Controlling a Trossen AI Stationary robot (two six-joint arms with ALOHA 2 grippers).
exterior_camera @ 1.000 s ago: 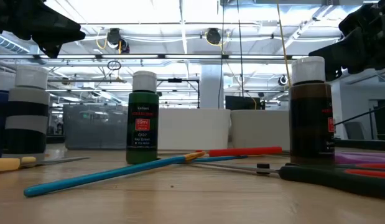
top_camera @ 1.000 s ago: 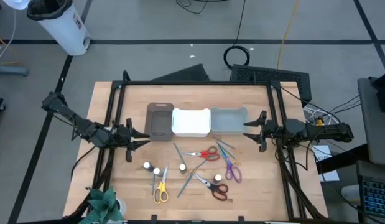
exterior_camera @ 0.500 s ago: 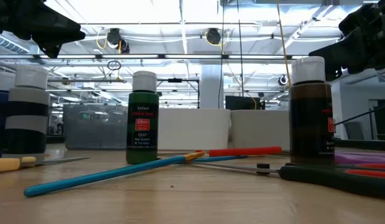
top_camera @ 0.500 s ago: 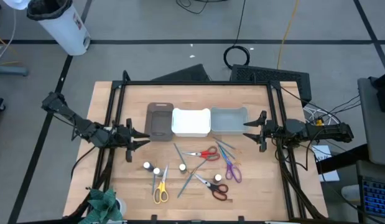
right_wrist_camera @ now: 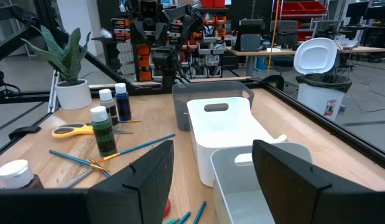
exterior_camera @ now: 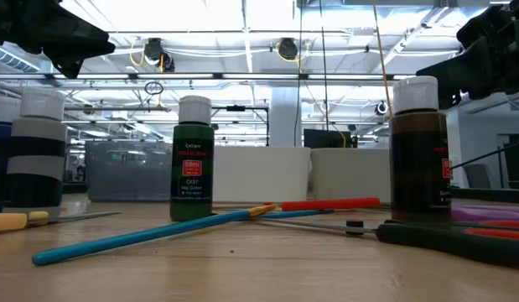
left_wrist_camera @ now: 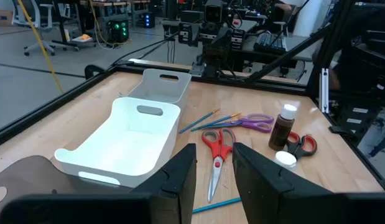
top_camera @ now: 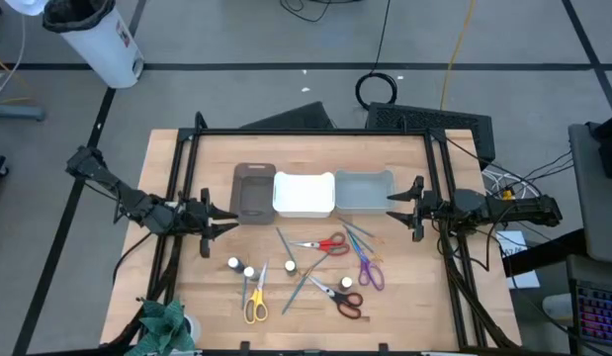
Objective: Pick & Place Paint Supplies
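Paint supplies lie loose on the wooden table's near half. They include little white-capped bottles (top_camera: 249, 271), one of them green (exterior_camera: 194, 159) and one brown (left_wrist_camera: 282, 127), all standing upright. Thin teal brushes (top_camera: 286, 245) lie flat beside red-handled scissors (top_camera: 325, 244), purple ones (top_camera: 369, 271) and yellow ones (top_camera: 255, 305). My left gripper (top_camera: 226, 220) hovers open at the table's left, above the wood, its fingers pointing toward the bins, nothing between them (left_wrist_camera: 214, 168). My right gripper (top_camera: 393, 206) hovers open at the right, beside the grey bin, also empty (right_wrist_camera: 214, 168).
A brown bin (top_camera: 254, 193), a white bin (top_camera: 305, 194) and a grey bin (top_camera: 363, 191) stand in a row across the table's middle, between the two grippers. Black frame rails (top_camera: 315, 132) border the table. A potted plant (top_camera: 167, 324) stands at the near left corner.
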